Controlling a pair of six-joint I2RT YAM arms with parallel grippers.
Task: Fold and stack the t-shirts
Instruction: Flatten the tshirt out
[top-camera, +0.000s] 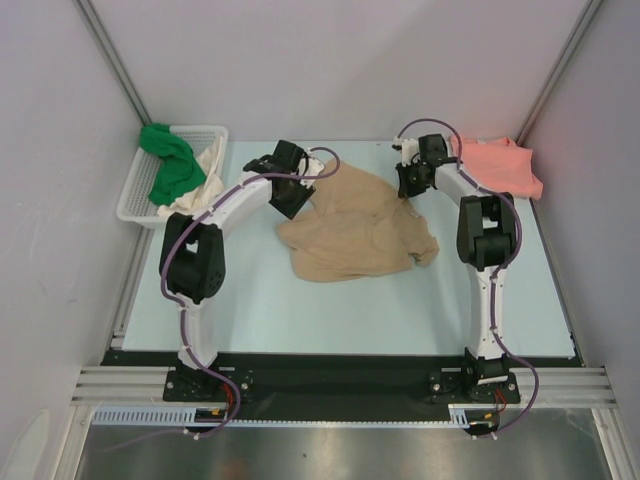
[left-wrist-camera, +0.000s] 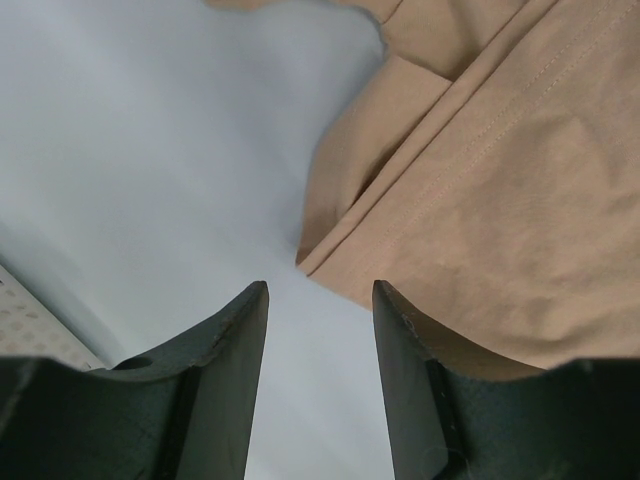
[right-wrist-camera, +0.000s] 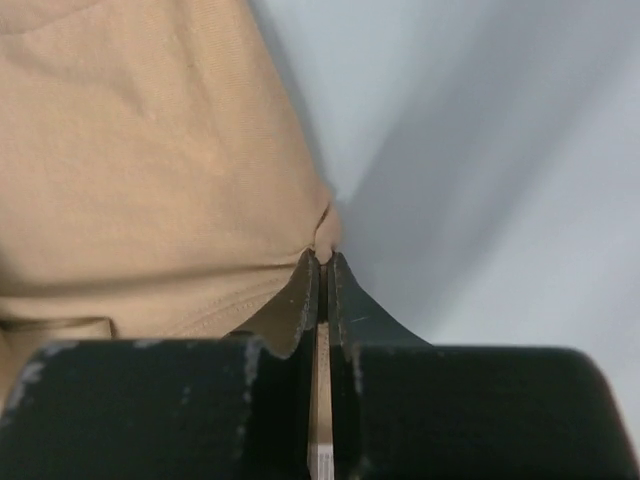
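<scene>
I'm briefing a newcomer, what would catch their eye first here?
A crumpled tan t-shirt lies mid-table, the right tool shut on its right edge, the left tool open at its left. A salmon pink t-shirt sits far right; a white basket far left holds a green t-shirt and a cream t-shirt.
</scene>
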